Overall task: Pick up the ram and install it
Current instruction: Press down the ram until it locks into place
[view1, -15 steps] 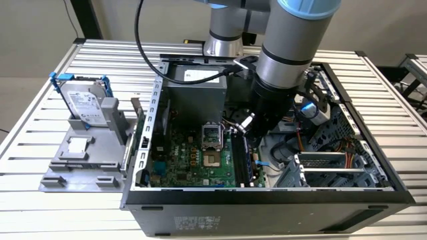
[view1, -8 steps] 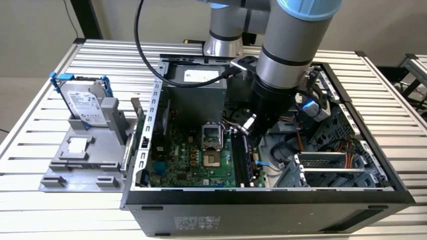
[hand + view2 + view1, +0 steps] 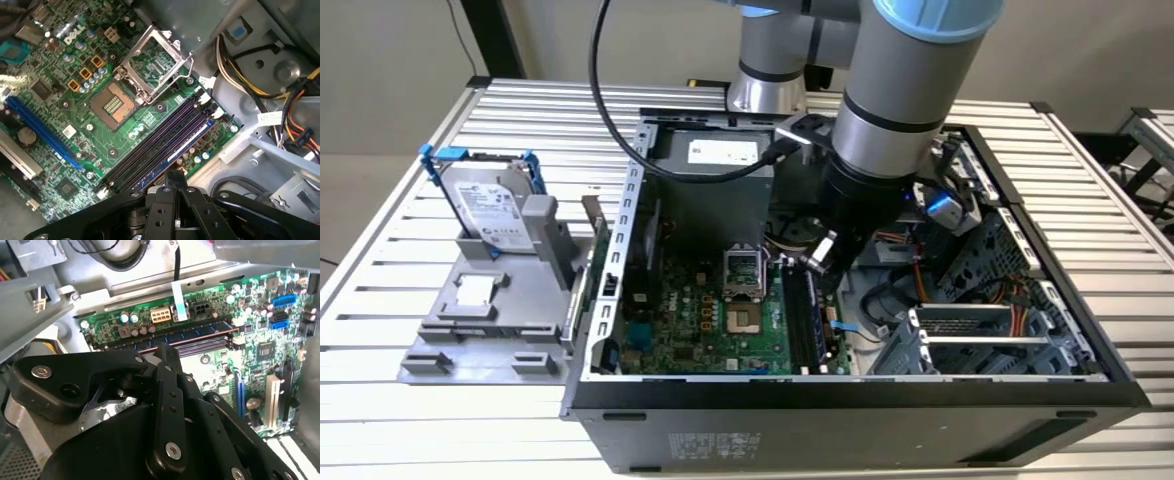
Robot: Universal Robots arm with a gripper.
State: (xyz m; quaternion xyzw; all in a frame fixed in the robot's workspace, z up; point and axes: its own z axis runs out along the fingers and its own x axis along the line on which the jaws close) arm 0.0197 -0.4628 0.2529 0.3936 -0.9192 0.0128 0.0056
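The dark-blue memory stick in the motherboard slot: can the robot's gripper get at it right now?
Probably yes. The gripper hangs just over the long dark-blue ram stick, and nothing stands between them.

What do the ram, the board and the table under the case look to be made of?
Ram: dark-blue circuit board, likely laminate, standing in the outermost slot.
Board: green laminate, glossy, with fine traces and soldered parts.
Table: pale ribbed metal, probably aluminium, with a dull sheen on its slats.
Gripper, just above the ram: matte black links with bright screws; plastic or coated metal, I can't tell.
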